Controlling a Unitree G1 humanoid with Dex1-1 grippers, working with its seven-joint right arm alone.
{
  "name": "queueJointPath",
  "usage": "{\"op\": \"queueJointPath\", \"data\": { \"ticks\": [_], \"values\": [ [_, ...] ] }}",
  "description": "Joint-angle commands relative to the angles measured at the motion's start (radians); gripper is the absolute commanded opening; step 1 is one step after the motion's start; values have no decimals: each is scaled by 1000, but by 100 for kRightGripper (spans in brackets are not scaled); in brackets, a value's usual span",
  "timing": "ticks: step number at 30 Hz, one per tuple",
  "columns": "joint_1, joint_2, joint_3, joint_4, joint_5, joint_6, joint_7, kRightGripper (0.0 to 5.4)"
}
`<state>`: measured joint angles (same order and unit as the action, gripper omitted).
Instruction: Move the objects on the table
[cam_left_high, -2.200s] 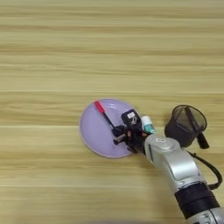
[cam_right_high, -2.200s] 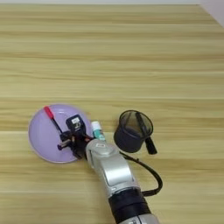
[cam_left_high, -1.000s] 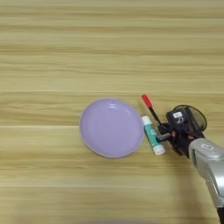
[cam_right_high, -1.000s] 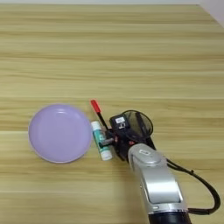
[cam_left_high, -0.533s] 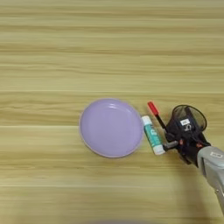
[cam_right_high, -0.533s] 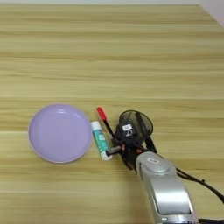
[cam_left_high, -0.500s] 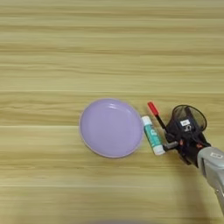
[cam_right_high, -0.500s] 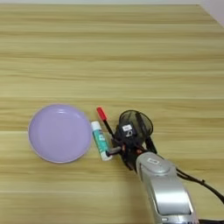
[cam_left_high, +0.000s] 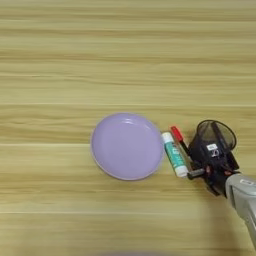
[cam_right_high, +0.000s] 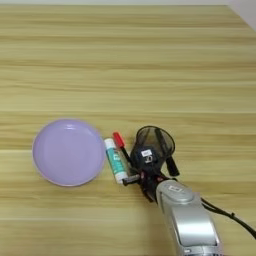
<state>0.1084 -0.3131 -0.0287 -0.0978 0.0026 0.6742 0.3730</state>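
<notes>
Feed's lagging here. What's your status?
Gripper at the pen, fingers unreadable. Pen and glue stick lie side by side, right of the purple plate. Mesh cup close on the pen's right.

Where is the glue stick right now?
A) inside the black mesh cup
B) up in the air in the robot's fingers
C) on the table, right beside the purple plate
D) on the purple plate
C: the glue stick lies flat on the table, just off the right rim of the purple plate, with the pen on its other side.
</notes>
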Motion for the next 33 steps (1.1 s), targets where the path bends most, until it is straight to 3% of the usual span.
{"op": "queueJointPath", "data": {
  "ticks": [1,24,25,33],
  "values": [
    [-52,-18,-6,0,-5,-47,-21,43],
    [-98,-20,15,126,-19,-82,-35,43],
    [-98,-21,15,125,-19,-83,-35,72],
    [-77,-30,3,71,-22,-80,-44,134]
  ]
}}
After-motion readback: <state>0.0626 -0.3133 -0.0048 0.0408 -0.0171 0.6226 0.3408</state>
